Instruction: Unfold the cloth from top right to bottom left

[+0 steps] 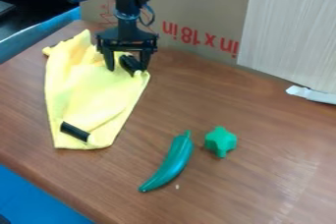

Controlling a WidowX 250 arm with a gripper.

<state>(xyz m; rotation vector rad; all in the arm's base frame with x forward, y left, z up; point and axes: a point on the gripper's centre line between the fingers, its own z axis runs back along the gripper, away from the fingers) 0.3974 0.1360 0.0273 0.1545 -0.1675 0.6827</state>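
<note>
The yellow cloth (95, 90) lay on the left part of the worktop (269, 169), bunched and wrinkled toward its far left end and flatter toward the near edge. The black gripper (128, 62) hung over its upper right part, with its fingers spread well apart and, as far as could be seen, nothing clamped between them. A short black cylinder (130, 64) lay tilted in that gap, by the cloth's upper right edge; whether it touched a finger could not be told. A second black cylinder (75, 131) rested on the cloth near its lower end. The step in hand looked to be taking hold of the upper right corner. Done well, it called for the fingertips to come down astride a raised bit of the edge, clear of the nearer cylinder, and to close on the top layer alone, since a deeper bite might have caught the layer beneath and dragged the whole cloth. After that, a low lift and a slow, slanting pull toward the lower left seemed best, so that the fold opened rather than slid. The lower cylinder was likely to roll or snag under the moving fabric. The green pepper (170, 161) and green star (221, 141) sat well off that path.
</note>
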